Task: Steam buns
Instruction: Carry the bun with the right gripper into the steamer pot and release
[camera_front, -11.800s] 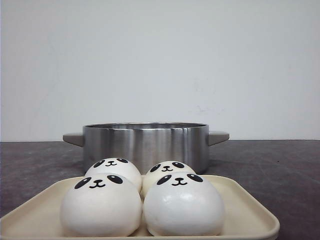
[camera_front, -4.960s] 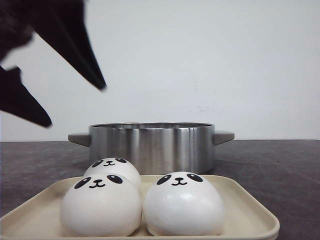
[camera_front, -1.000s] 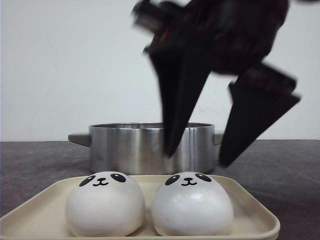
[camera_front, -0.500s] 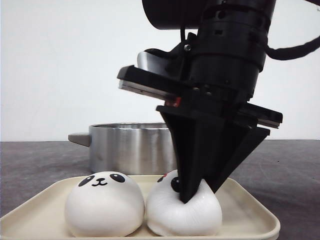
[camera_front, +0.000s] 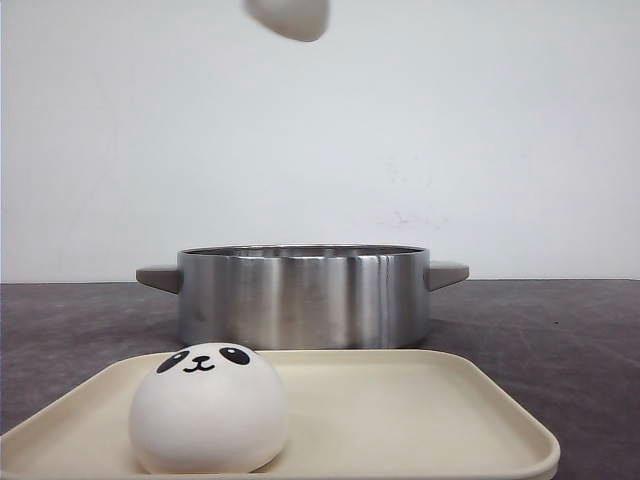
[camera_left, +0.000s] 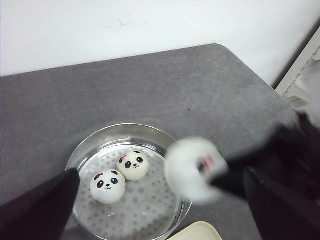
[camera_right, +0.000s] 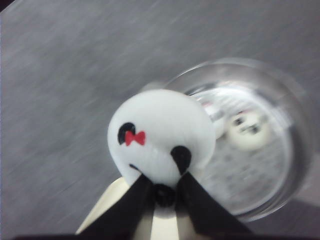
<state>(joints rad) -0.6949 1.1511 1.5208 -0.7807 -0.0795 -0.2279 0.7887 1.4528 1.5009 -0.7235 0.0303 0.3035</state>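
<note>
Tray (camera_front: 480, 420) sat nearest the camera on the table (camera_front: 560, 320), with the pot (camera_front: 300, 295) directly behind it. One bun (camera_front: 208, 408) rested on the left half of the tray. Two buns (camera_left: 108, 186) (camera_left: 133, 165) lay side by side inside the pot. A fourth bun (camera_right: 160, 135) was pinched in the right gripper (camera_right: 162, 192), raised high above the pot and left of its centre in the front view.

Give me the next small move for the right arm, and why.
Probably carry the held bun over the pot and lower it before opening. The right gripper is shut on it, high above the tray. Two buns already sit in the pot, with bare floor beside them; one bun waits on the tray.
</note>
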